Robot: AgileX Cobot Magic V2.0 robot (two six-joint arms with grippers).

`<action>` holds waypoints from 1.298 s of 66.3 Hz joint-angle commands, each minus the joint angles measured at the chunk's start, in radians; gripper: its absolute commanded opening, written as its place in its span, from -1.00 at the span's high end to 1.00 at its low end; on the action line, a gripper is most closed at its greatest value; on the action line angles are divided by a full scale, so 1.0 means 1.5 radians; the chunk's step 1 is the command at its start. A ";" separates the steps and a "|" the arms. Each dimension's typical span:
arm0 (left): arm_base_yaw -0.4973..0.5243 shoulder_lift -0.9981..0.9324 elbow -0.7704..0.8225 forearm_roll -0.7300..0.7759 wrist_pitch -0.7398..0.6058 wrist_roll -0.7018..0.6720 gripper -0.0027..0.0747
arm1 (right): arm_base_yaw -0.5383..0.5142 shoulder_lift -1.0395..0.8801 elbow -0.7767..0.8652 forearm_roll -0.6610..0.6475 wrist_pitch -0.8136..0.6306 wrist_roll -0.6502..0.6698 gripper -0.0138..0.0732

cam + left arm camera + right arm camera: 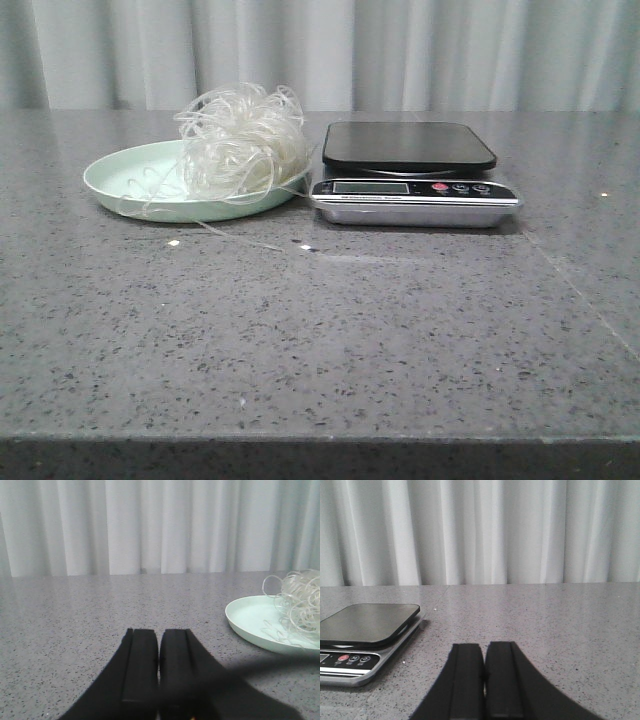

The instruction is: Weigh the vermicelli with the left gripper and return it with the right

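A grey speckled stone table fills the room in front of me, with pale pleated curtains hanging behind it. On its far half sits a kitchen scale, its dark weighing platform bare and its display and small buttons facing forward. Just to the left of the scale, almost touching it, rests a shallow mint-green plate. The vermicelli is heaped on the right side of that plate, a fluffy tangle of clear whitish strands, with a few loops trailing over the rim onto the table. Neither arm shows from the front. Seen from the wrists, the left gripper hovers low over bare table beside the plate, its black fingers pressed together with nothing between them. The right gripper looks the same, closed and empty near the scale, though the tips may be cut off from view.
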 commanded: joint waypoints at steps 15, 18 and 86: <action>-0.001 -0.015 0.005 0.000 -0.055 -0.008 0.58 | -0.001 -0.010 -0.005 0.000 -0.055 -0.005 0.30; -0.001 -0.015 0.005 0.000 -0.055 -0.008 0.58 | -0.001 -0.010 -0.005 0.000 -0.055 -0.005 0.30; -0.001 0.230 -0.357 -0.055 0.082 -0.008 0.58 | -0.001 -0.010 -0.005 0.000 -0.055 -0.005 0.30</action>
